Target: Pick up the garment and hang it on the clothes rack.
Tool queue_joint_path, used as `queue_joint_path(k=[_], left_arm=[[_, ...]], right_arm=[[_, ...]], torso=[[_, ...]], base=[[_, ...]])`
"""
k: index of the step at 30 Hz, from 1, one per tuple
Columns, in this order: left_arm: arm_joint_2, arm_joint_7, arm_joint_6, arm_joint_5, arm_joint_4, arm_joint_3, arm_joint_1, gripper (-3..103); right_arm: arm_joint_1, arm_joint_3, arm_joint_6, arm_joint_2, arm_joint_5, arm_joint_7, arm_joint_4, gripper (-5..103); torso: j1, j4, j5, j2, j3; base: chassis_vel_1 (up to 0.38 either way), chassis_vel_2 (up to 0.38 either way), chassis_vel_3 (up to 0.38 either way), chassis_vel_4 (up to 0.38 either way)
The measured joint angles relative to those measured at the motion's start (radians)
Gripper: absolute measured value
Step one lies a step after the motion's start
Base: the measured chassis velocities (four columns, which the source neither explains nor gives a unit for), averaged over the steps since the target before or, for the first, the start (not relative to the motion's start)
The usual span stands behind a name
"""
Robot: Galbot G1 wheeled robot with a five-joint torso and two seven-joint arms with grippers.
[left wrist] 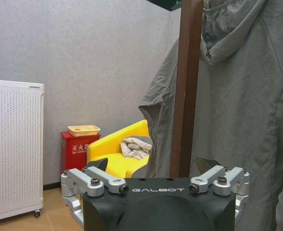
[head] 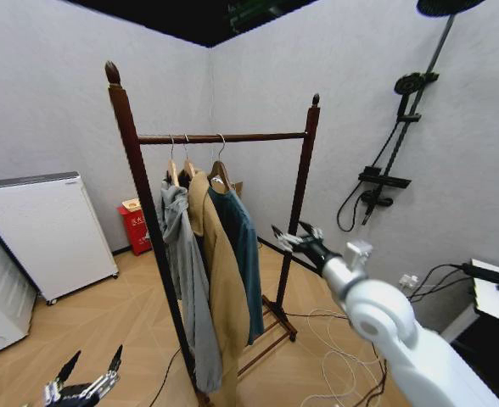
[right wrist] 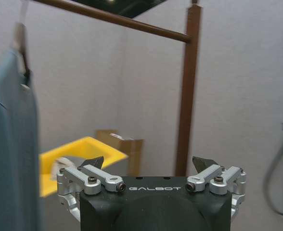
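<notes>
My left gripper (left wrist: 153,175) has its fingers spread wide, holding nothing, just in front of the clothes rack's dark wooden post (left wrist: 186,89). A grey hooded jacket (left wrist: 237,96) hangs beside the post. Farther off stand a yellow chair (left wrist: 115,151), a red box (left wrist: 74,151) and a white cabinet (left wrist: 14,144).

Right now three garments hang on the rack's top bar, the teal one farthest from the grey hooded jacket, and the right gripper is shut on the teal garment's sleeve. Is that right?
Not quite. The right gripper is open and holds nothing; it hangs apart from the teal garment, as the head view shows. The rest stands: three garments hang on the rack, the teal one farthest from the grey hooded jacket.
</notes>
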Motion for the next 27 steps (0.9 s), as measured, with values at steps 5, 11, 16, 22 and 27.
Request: queue_joint_path(k=[5,11,16,22,27], left_arm=[[0.0,0.0,0.0,0.0,0.0,0.0,0.0,100],[0.0,0.0,0.0,0.0,0.0,0.0,0.0,100],[0.0,0.0,0.0,0.0,0.0,0.0,0.0,100],[0.0,0.0,0.0,0.0,0.0,0.0,0.0,100],[0.0,0.0,0.0,0.0,0.0,0.0,0.0,100]], right_arm=[[-0.203,0.143,0.116,0.104,-0.194,-0.078,-0.044,100],[-0.335,0.232,0.187,0.238,-0.27,-0.098,-0.015,100],[-0.39,0.248,0.22,0.302,-0.308,-0.091,0.016,100],[-0.425,0.262,0.279,0.32,-0.36,-0.083,0.024,100],[-0.419,0.263,0.31,0.322,-0.368,-0.092,0.019,100]], torso=[[0.0,0.0002,0.0,0.0,0.0],[0.0,0.0003,-0.0005,0.0,0.0],[0.0,0.0003,-0.0005,0.0,0.0],[0.001,0.0002,0.0002,0.0,0.0],[0.0,0.0004,0.0004,0.0,0.0]], base=[[0.0,0.0,0.0,0.0],[0.0,0.0,0.0,0.0],[0.0,0.0,0.0,0.0],[0.093,-0.125,-0.143,0.075],[0.137,-0.241,-0.246,0.138]])
